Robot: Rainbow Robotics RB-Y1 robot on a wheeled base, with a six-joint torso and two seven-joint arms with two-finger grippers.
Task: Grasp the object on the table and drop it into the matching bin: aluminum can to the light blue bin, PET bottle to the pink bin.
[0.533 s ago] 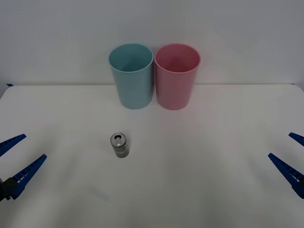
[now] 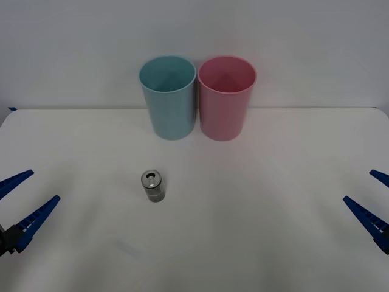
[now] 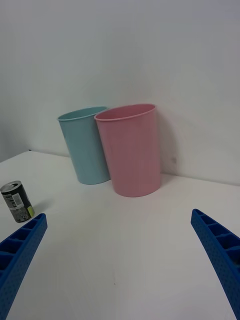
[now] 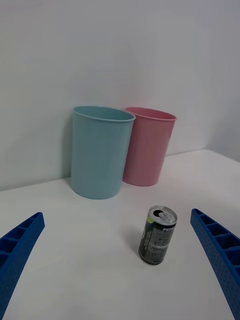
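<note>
Front view, aluminum can (image 2: 152,185) right of left hand (image 2: 21,201)

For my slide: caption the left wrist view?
Open left gripper faces upright aluminum can, light blue bin behind.

left tool (image 2: 21,194): two bright blue fingers (image 2: 37,218), long tapered wedges ending in points, ribbed into open cells, fixed to a dark block at 7 o'clock in the front view
right tool (image 2: 375,199): same blue, same pointed wedges
finger surface (image 3: 222,255): fine dotted texture, ladder-like ribs along the edge
</note>
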